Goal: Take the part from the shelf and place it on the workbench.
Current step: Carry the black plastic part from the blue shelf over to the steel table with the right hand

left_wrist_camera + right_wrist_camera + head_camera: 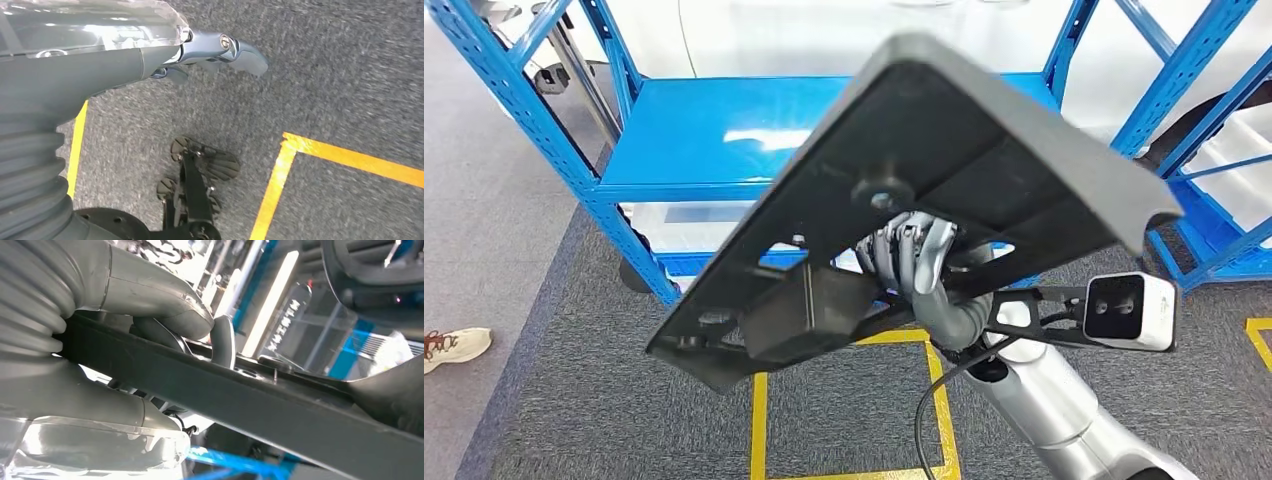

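— Nearest the head camera, what do you see?

— Silver right arm (pixel 1064 410) rising from below, with a white wrist camera (pixel 1130 310) beside it. Its right hand (pixel 916 262) grips a large flat dark grey plastic part (pixel 944 150) from underneath, fingers wrapped over one of its bars; the right wrist view shows the thumb (pixel 165 305) pressed on that black bar.

— Where is the part?

— Raised in the air, tilted, in front of the blue metal shelf (pixel 714 130), apart from it.

— The other hand?

— The left hand (pixel 210 52) hangs over grey carpet (pixel 340 75) with yellow tape lines (pixel 345 155); it holds nothing, its fingers are stretched out, the hand open.

— Farther off?

— A person's white shoe (pixel 454 347) on the floor.
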